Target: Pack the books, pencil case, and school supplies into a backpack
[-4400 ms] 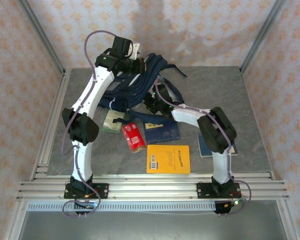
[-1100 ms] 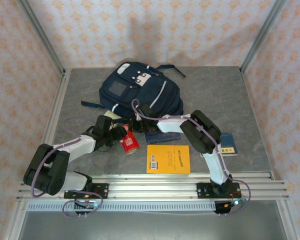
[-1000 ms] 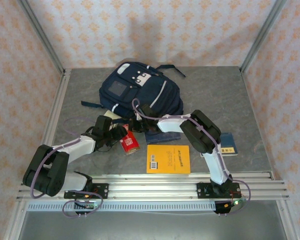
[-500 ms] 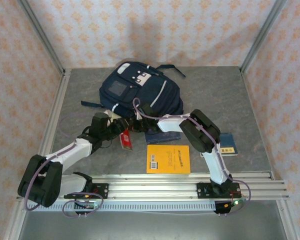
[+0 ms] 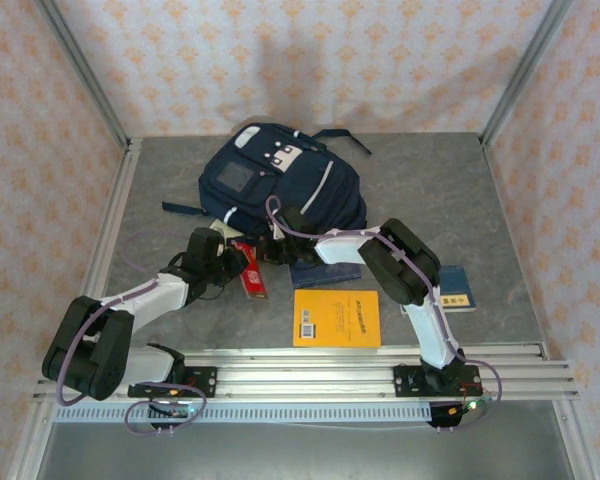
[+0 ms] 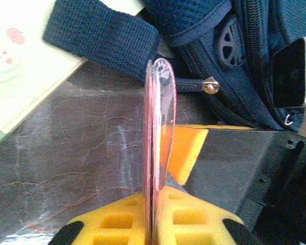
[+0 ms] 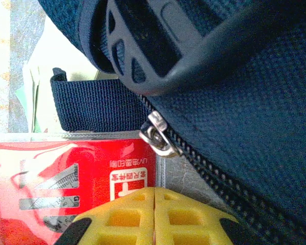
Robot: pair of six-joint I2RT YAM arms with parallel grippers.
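While the backpack (image 5: 280, 185) lay flat at the far middle of the table (image 5: 460, 200), I saw the left gripper (image 6: 155, 206) clamped tight on the red packet (image 6: 158, 127), held edge-on just beside the bag's near edge. The right gripper (image 7: 154, 204) was pressed closed on nothing, beside a zipper pull (image 7: 158, 138).

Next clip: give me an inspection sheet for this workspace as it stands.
Surface: grey marbled table.
Job's things: backpack lying at the back; orange-yellow book at the front; one navy book by the backpack, another navy book farther right; green-edged packet partly under a strap.
Clutter: nothing seen.
Tools: left tool shut on the red packet; right tool shut on nothing, near the zipper pull.
Cables: lilac cables loop along both arms.
Surroundings: patterned walls, aluminium frame.
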